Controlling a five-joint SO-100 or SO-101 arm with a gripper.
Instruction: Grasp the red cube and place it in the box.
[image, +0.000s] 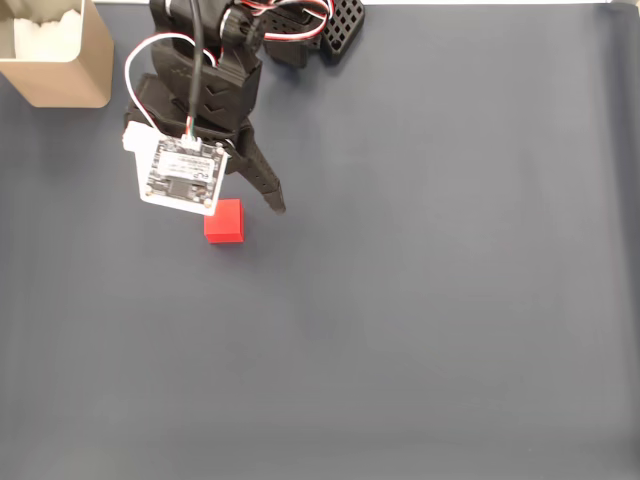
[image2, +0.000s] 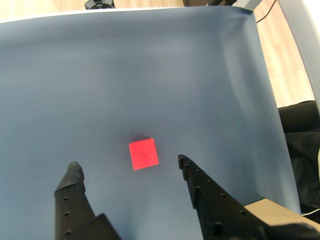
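Observation:
The red cube (image: 225, 221) (image2: 143, 154) rests on the dark mat. My gripper (image: 240, 205) (image2: 128, 162) hangs just above it, open, with its black fingers (image2: 200, 190) spread wider than the cube. In the wrist view the cube lies between the two fingertips and slightly ahead of them, touching neither. In the fixed view the white camera board (image: 183, 175) hides one finger and borders the cube's near corner. The box (image: 55, 55), tan with white padding inside, stands at the top left corner of the fixed view, well away from the cube.
A dark blue-grey mat (image: 420, 300) covers the table. A black perforated part (image: 340, 25) sits by the arm's base at the top. In the wrist view the mat's edge (image2: 265, 90) runs down the right, with wood floor and dark fabric (image2: 300, 125) beyond.

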